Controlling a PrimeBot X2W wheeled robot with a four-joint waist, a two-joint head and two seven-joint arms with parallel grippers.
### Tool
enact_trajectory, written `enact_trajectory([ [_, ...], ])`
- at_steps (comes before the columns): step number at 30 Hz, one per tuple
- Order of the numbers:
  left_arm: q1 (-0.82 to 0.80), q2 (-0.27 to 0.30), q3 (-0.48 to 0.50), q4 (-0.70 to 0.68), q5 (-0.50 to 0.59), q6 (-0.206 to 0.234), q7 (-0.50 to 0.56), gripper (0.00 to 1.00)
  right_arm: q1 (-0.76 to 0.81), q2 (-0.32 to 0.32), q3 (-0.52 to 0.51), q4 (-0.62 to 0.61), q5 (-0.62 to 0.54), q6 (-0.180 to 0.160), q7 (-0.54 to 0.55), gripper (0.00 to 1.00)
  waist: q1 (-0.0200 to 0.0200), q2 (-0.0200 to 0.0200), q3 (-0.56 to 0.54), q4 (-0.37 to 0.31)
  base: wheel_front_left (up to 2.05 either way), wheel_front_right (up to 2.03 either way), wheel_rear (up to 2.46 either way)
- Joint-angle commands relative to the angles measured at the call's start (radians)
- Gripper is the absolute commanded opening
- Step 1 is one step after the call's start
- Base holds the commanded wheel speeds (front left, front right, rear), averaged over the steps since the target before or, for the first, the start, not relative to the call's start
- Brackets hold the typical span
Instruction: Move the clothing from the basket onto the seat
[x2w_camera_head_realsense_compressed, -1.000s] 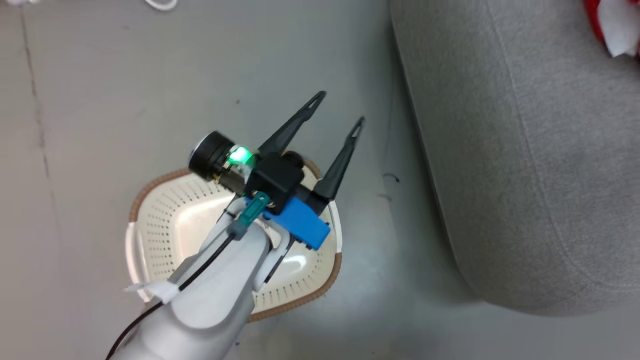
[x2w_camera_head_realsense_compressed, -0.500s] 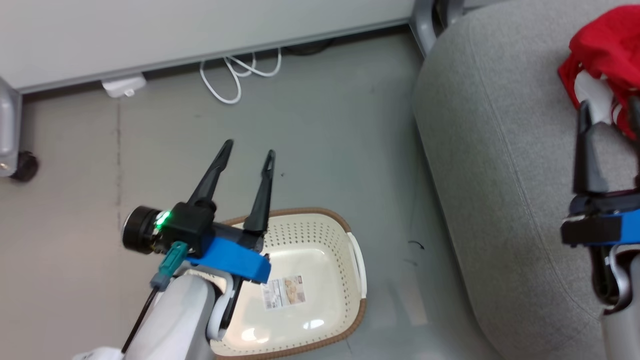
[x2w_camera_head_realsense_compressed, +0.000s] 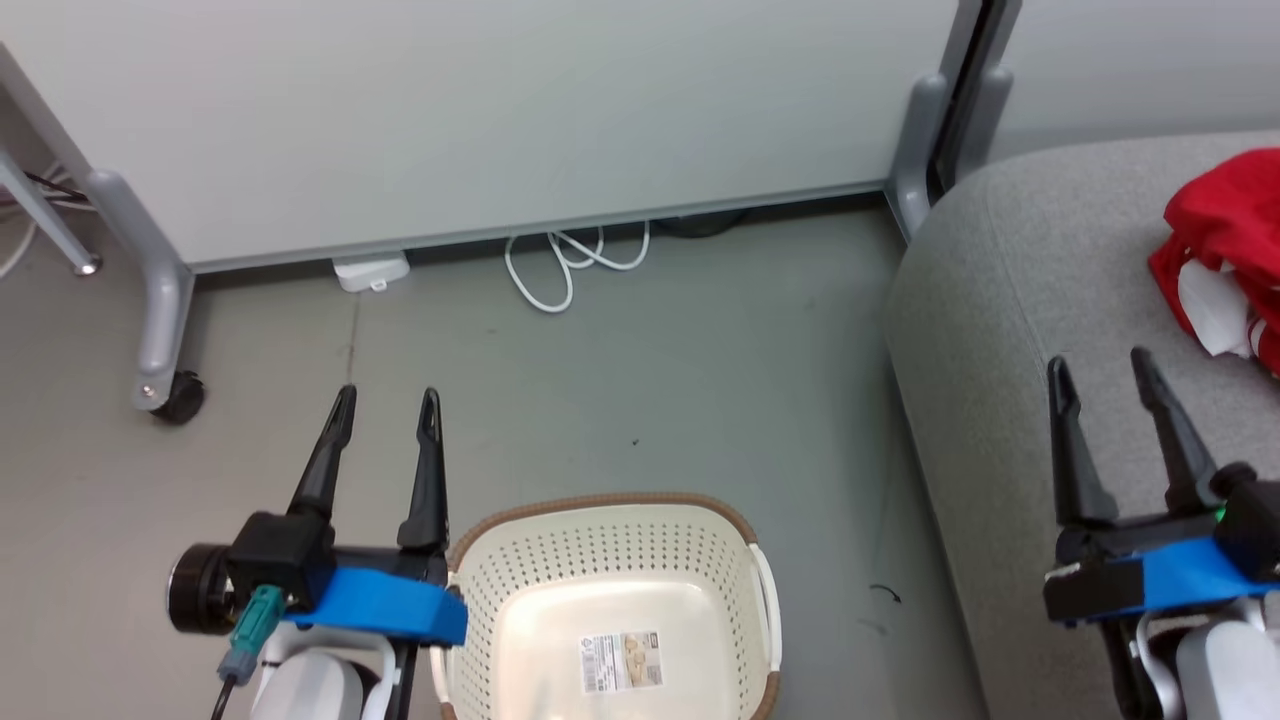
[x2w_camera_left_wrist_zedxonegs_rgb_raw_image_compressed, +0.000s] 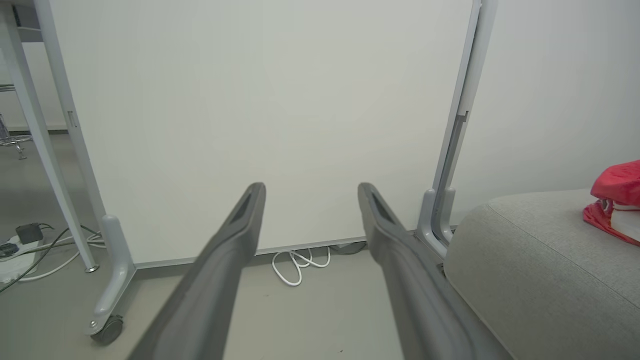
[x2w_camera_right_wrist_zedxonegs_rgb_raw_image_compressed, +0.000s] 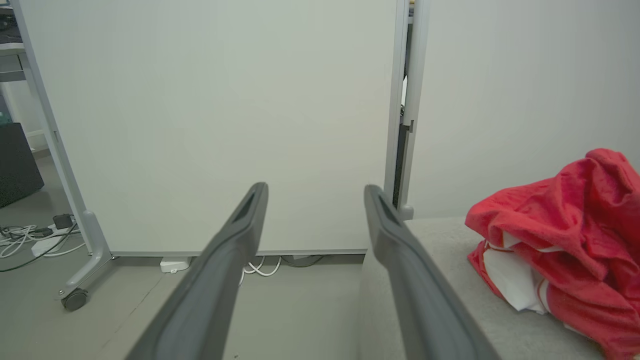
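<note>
The clothing (x2w_camera_head_realsense_compressed: 1225, 235), a crumpled heap of soft red jersey fabric with white panels, is seen lying on the large light-grey fabric-upholstered seat (x2w_camera_head_realsense_compressed: 1000, 300). It is at the right edge of the head view and is touched by neither gripper.

The right gripper (x2w_camera_head_realsense_compressed: 1098, 358) is held with its two long dark fingers spread moderately apart and empty. It is poised over the seat, with the fingertips near the clothing but apart from it. In the right wrist view the red heap is found to the right of the fingers.

The left gripper (x2w_camera_head_realsense_compressed: 388, 395) is likewise held parted and empty, and its fingers are pointed up the head view over the grey floor (x2w_camera_head_realsense_compressed: 700, 380). Its blue mount is seen against the left rim of the cream-white perforated plastic basket (x2w_camera_head_realsense_compressed: 600, 502), which is edged with a brown woven-look band. The basket is stood on the floor between the two grippers, just beside the seat's rounded front. A printed paper label (x2w_camera_head_realsense_compressed: 622, 661) is seen on the basket's smooth inner bottom.

Beyond the grippers a white partition panel (x2w_camera_head_realsense_compressed: 500, 110) is stood on grey legs, one fitted with a black castor wheel (x2w_camera_head_realsense_compressed: 180, 398). A looped white cable (x2w_camera_head_realsense_compressed: 570, 268) and a small white adapter (x2w_camera_head_realsense_compressed: 370, 272) are laid on the floor at the panel's foot.
</note>
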Motion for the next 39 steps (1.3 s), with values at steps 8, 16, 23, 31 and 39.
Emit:
enact_trajectory([
  [8,0.084,-0.017,0.054,-0.009,0.036,-0.022,-0.003,1.00,0.085,0.037,-0.003,-0.027,-0.041,0.001,0.000,1.00,0.0002,0.0000,-0.063,0.031,0.00,0.00,0.00],
  [16,0.129,-0.034,0.088,-0.015,0.050,-0.039,-0.003,1.00,0.145,0.071,-0.013,-0.033,-0.054,0.001,0.000,1.00,0.0002,0.0000,-0.098,0.049,0.00,0.00,0.00],
  [23,0.145,-0.043,0.095,-0.005,0.069,-0.046,-0.003,1.00,0.167,0.082,-0.018,-0.021,-0.056,0.001,0.000,1.00,0.0002,0.0000,-0.112,0.065,0.00,0.00,0.00],
  [31,0.144,-0.048,0.099,0.003,0.075,-0.049,0.000,0.00,0.157,0.087,-0.017,-0.010,-0.056,0.000,0.000,0.00,0.0002,0.0000,-0.119,0.069,0.00,0.00,0.00],
  [39,0.157,-0.052,0.116,0.037,-0.024,-0.052,0.033,0.00,0.151,0.090,-0.025,0.034,0.042,0.000,0.032,0.00,0.0003,0.0000,-0.119,0.067,0.00,0.00,0.00],
])
